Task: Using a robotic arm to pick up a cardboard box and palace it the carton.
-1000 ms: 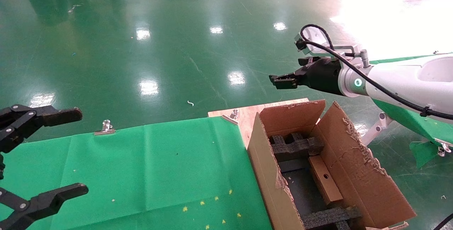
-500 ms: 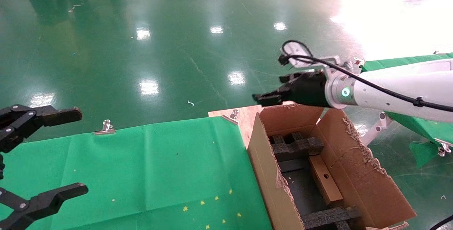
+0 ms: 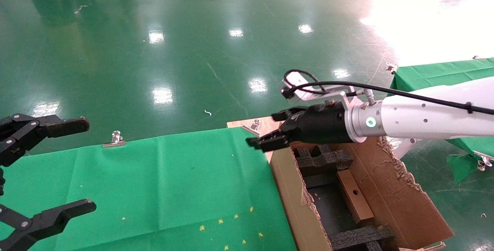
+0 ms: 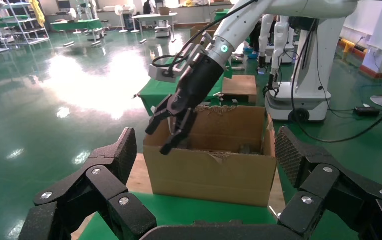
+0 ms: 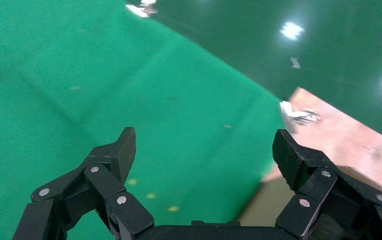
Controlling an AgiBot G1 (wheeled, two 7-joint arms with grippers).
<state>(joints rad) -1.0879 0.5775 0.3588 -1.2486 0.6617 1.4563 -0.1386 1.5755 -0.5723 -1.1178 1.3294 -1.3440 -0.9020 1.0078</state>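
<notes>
Your robotic arm's right gripper [image 3: 270, 133] hangs spread and empty above the carton's [image 3: 293, 189] far left corner, beside the green cloth [image 3: 162, 181], probably because the cardboard box [image 3: 354, 196] already lies inside the carton between the black foam blocks [image 3: 322, 159]. The left gripper [image 3: 46, 166] waits, spread wide, at the cloth's left side. Mind the torn flap [image 3: 393, 173] and the clip [image 3: 252, 126] nearby.

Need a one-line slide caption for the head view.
Right tool open over the carton's far corner; cardboard box lies inside.
</notes>
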